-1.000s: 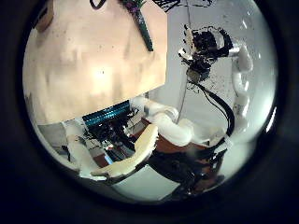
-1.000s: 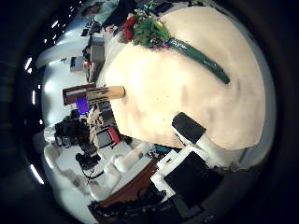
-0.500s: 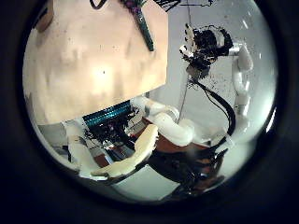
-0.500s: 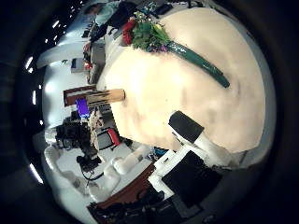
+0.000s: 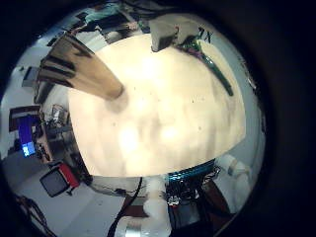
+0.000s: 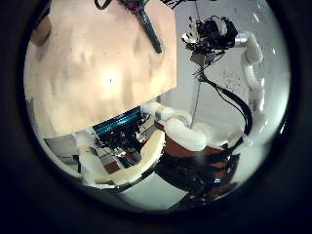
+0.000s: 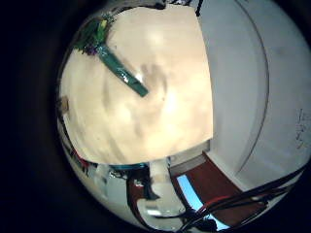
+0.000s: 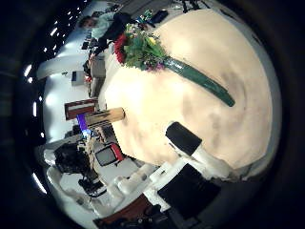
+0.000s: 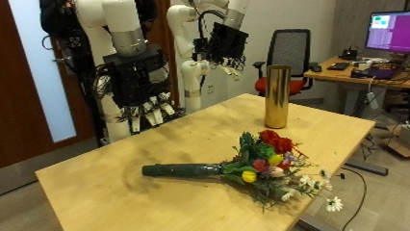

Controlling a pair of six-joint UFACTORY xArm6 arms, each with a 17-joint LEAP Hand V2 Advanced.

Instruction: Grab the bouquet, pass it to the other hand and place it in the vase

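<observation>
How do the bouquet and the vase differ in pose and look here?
The bouquet lies flat on the table; the vase stands upright near its far edge. The bouquet is multicoloured with a dark green wrapped stem; the vase is plain gold. Neither is touched by a robot hand.

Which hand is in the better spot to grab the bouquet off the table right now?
Right. The right hand hangs lower and nearer the bouquet, close to its green stem end. The left hand is higher and farther back, nearer the vase.
</observation>
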